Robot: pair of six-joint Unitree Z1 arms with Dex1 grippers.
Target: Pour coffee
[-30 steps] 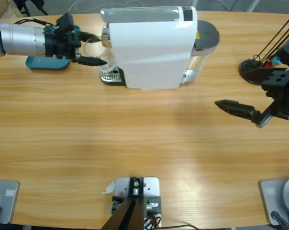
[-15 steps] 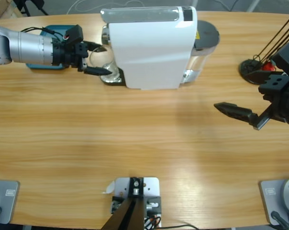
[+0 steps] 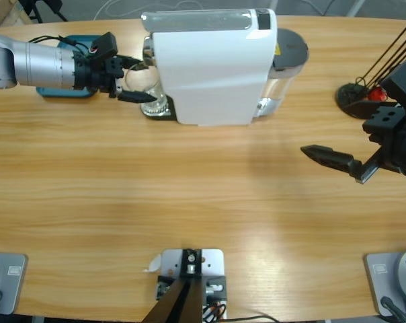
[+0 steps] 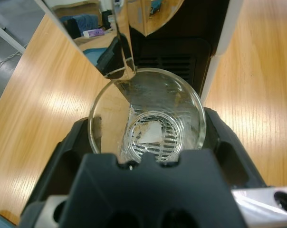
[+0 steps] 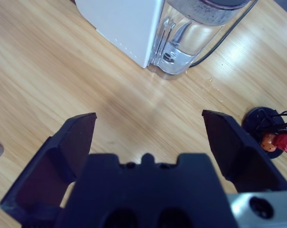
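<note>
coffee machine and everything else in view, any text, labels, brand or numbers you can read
No text can be read in any view.
The coffee machine: no brand or number shows on its white body.
A yellow label on the water tank behind it: too small to read.
The glass between the jaws of the left gripper: no print.
</note>
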